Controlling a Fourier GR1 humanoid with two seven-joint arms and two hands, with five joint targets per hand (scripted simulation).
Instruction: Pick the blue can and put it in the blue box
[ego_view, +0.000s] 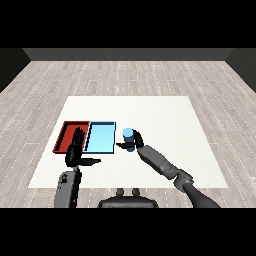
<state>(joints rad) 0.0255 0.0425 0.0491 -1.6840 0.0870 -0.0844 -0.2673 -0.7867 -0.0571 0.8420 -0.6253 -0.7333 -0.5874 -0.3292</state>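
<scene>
Pick done: right robot hand (134, 144) curled round blue can (128, 135), at 3 o'clock beside blue box (100, 137), not yet in; left robot hand (76, 150) open, idle.

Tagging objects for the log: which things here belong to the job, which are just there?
Job: blue can, held by right hand; blue tray.
Not job: red tray; left hand, open, holding nothing.

No text, label, brand, number or sign can be read anywhere — none on the blue can (128, 134), none on the red tray (65, 134) or light blue tray (100, 137).
</scene>
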